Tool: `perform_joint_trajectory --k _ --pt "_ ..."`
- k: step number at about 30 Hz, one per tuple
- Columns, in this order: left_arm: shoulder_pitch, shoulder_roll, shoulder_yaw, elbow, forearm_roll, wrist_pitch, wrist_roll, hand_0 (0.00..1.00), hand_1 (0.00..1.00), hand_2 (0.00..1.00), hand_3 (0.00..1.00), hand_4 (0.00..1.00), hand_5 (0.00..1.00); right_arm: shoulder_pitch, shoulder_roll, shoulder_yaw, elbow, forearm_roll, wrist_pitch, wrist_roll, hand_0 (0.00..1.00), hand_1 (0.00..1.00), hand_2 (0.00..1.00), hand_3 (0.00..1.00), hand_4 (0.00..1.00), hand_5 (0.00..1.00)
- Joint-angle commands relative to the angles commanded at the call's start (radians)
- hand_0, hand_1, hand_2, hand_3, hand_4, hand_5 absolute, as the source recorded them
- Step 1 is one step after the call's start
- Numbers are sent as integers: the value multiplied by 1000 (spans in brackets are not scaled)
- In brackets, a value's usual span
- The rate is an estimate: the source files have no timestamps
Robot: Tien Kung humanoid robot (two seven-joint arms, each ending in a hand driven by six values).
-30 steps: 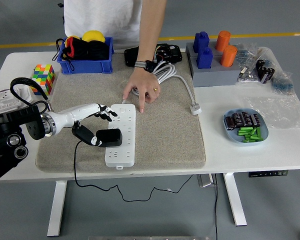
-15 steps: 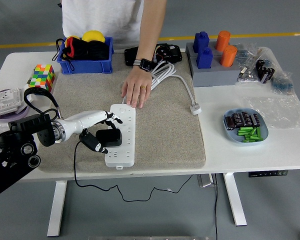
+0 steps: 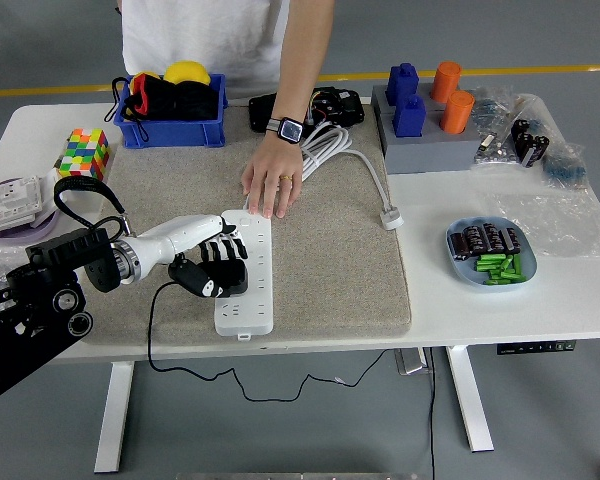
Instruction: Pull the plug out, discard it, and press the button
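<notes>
A white power strip (image 3: 246,280) lies on the grey mat (image 3: 330,260), running front to back. A black plug (image 3: 223,276) with a black cord sits in the strip's left side. My left hand (image 3: 212,263) comes in from the left and its fingers close around the plug. A person's hand (image 3: 270,182) presses flat on the strip's far end, holding it down. The strip's white cable (image 3: 365,165) coils behind and ends in a white plug (image 3: 391,216) on the mat. My right arm does not show.
A blue bin (image 3: 172,105) with dark and yellow items stands at the back left, a colour cube (image 3: 85,153) to its left. A grey block with blue and orange cylinders (image 3: 425,125) is at the back right. A blue dish (image 3: 492,254) of small parts sits at right.
My left hand moved right and closed further onto the black plug. The person's hand shifted from a pointing finger to lying flat on the strip's far end.
</notes>
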State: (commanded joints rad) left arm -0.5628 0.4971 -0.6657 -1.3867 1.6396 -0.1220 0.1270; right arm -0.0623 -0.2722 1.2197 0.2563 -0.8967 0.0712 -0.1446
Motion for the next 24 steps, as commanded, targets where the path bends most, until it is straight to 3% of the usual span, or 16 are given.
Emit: perform_joint_trajectory --k 2,3,16,24 --pt "-2 -1 2 0 1 0 1 311 289 317 531 730 2 0 1 1 0 0 0 0 749 684 665 674 759 664" --pt "-3 -1 2 0 2 1 1 288 265 286 481 691 2 0 1 1 0 0 0 0 749 683 666 674 760 665" --pt "-19 3 -19 32 -87 2 -21 283 256 272 453 685 2 1 1 3 0 0 0 0 750 684 665 674 760 666" --pt "-41 2 -74 80 -111 -2 -29 284 253 270 442 684 2 2 0 1 0 1 0 0 749 684 665 674 760 665"
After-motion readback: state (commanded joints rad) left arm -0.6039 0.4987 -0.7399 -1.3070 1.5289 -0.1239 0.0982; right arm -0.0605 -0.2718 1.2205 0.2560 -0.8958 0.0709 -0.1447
